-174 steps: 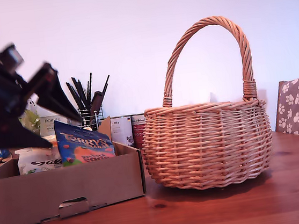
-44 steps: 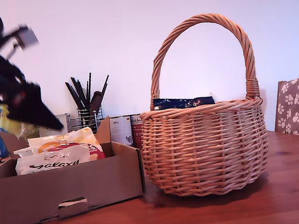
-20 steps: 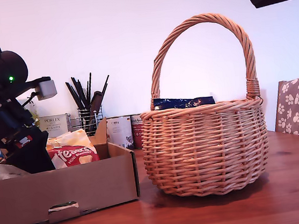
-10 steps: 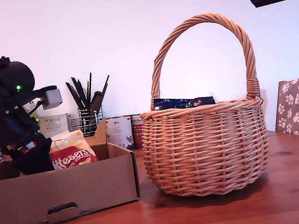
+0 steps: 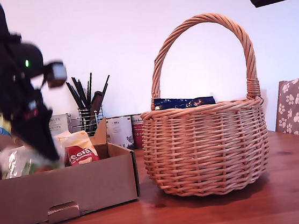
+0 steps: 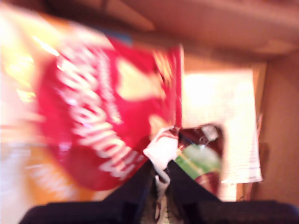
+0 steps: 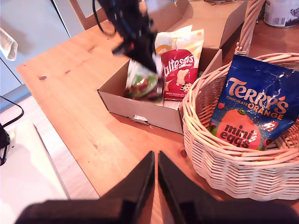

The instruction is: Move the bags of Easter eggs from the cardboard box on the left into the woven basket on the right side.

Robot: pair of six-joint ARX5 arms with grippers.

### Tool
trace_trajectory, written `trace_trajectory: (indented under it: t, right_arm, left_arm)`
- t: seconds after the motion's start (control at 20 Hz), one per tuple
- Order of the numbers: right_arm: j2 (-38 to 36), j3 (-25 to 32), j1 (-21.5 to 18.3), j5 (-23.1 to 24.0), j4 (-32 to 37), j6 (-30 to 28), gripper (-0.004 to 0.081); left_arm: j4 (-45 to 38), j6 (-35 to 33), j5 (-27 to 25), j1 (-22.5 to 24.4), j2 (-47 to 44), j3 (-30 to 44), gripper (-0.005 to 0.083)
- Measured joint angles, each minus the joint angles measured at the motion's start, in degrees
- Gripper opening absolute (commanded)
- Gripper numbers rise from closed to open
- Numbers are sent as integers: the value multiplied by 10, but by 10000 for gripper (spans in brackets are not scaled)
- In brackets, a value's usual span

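Bags of Easter eggs sit in two places: nearest in the exterior view, the shallow corrugated cardboard box (image 5: pixel 61 189) at that view's left holds a cream-and-red bag (image 5: pixel 80 150) standing upright, its lettering half hidden behind the box's front wall and the black first gripper (image 6: pixel 160 179). That gripper's jaws are pinched together on the crinkled corner of a pale, glossy bag with green and brown print (image 5: pixel 19 162), which hangs blurred just over the box; its full shape and long axis cannot be made out. Beside the box stands the round woven basket (image 5: pixel 207 148), tightly plaited tan wicker with a tall twisted handle. A dark blue bag (image 7: pixel 254 109) leans against its inner wall, long axis upright, only its top edge showing over the rim in the exterior view. The second gripper (image 7: pixel 155 179) hovers above the wooden table (image 5: pixel 288 193), jaws nearly touching and holding nothing.
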State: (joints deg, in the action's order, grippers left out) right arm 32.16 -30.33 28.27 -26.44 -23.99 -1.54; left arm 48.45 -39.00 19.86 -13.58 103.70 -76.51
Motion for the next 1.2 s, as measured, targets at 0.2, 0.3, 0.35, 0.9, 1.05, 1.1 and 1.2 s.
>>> trace_trajectory:
  t: [0.2, 0.3, 0.35, 0.9, 1.05, 1.1, 1.2]
  right_arm:
    - [0, 0, 0, 0, 0, 0, -13]
    - [0, 0, 0, 0, 0, 0, -13]
    - [0, 0, 0, 0, 0, 0, -13]
    - [0, 0, 0, 0, 0, 0, -13]
    - [0, 0, 0, 0, 0, 0, -13]
    - [0, 0, 0, 0, 0, 0, -13]
    - [0, 0, 0, 0, 0, 0, -13]
  left_arm:
    - [12, 30, 21, -5, -54, -33, -24]
    - [12, 42, 41, -10, -77, -45, -24]
    - [11, 51, 52, -14, -86, -49, -24]
    - [-207, 247, 181, -161, -93, -84, -24]
    - [-287, 295, 143, -199, -83, -85, -24]
    - [-297, 303, 139, -206, -76, -85, -24]
    - [-300, 315, 128, -216, -54, -85, -24]
